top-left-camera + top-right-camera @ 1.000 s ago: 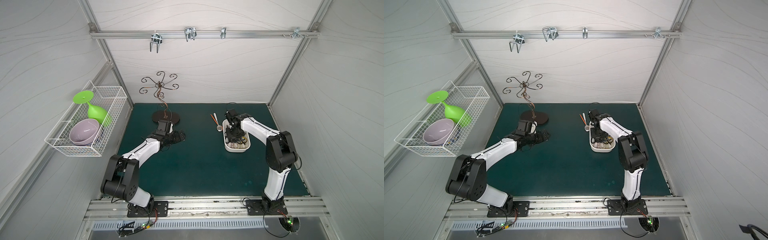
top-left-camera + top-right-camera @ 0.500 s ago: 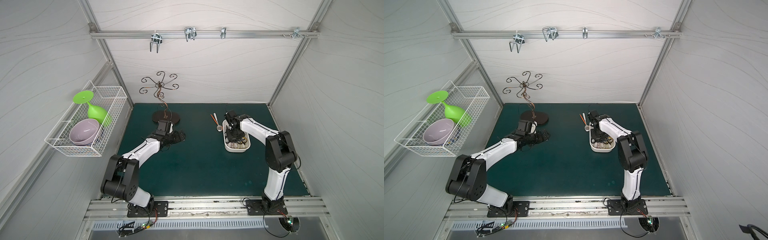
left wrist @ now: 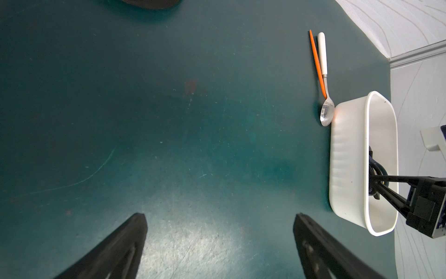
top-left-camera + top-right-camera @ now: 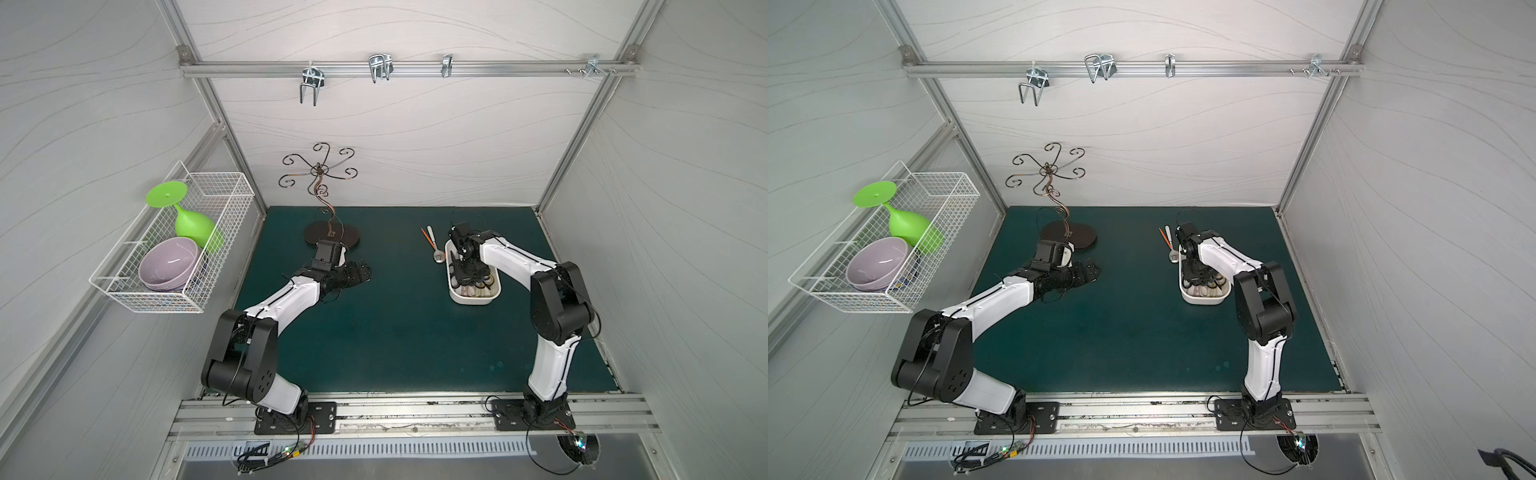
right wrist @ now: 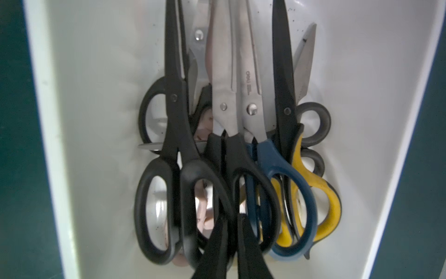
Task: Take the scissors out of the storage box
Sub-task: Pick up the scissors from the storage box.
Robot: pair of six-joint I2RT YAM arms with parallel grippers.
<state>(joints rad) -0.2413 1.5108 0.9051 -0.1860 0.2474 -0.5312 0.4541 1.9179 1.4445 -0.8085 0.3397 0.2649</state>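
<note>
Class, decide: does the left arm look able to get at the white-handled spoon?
Probably yes: the left gripper is open and only bare mat lies between it and the white-handled spoon, though the orange stick and storage box crowd it.

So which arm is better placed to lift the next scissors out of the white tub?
Right. The right claw is down inside the white rectangular plastic storage box, shut around a handle loop of black-handled scissors; the left claw hangs open over the green mat, apart from it.
</note>
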